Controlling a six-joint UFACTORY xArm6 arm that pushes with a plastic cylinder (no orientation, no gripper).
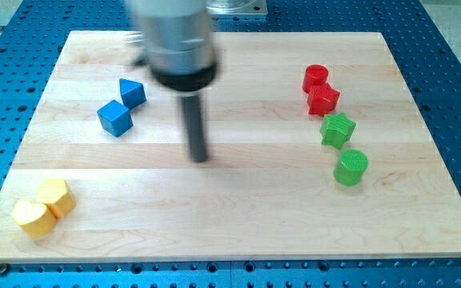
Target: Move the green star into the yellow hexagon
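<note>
The green star [338, 130] lay well to the view's right of my tip [200, 158], slightly higher in the view, not touched by it. A green cylinder [350, 167] sat just below the star; a red star [323, 99] and a red cylinder [315, 77] sat just above it. The yellow hexagon [56, 197] rested far to the lower left of my tip, touching a yellow heart [31, 218]. A blue cube [114, 118] and a blue triangle [133, 93] stood up and left of my tip. The rod carries no pincer, so nothing was grasped. All rested on the wooden board [238, 208].
</note>
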